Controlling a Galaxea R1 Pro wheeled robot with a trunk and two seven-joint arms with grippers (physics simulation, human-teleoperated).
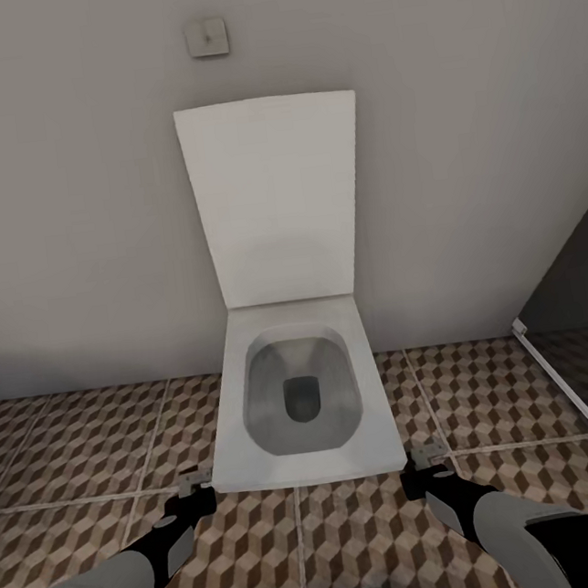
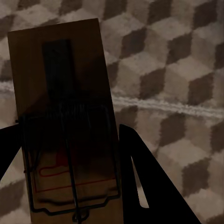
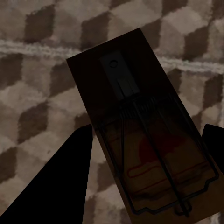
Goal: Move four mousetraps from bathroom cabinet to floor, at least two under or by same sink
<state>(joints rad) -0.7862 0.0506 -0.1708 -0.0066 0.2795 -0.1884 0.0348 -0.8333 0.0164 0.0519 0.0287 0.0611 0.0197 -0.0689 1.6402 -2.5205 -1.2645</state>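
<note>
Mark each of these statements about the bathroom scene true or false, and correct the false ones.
1. The toilet lid stands open. True.
2. The left gripper holds a mousetrap. True.
3. The right gripper is empty. False: a second mousetrap sits between its fingers.
4. The bathroom floor is plain white. False: its tiles bear a brown and beige cube pattern.
5. A sink stands ahead of the robot. False: the toilet does.

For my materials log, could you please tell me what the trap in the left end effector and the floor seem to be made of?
Trap: apparently a matte brown wooden board, with a faint grain, carrying dark metal wire. Floor: seemingly ceramic tile, square with pale grout lines and a printed cube pattern; the render leaves its finish open.
</note>
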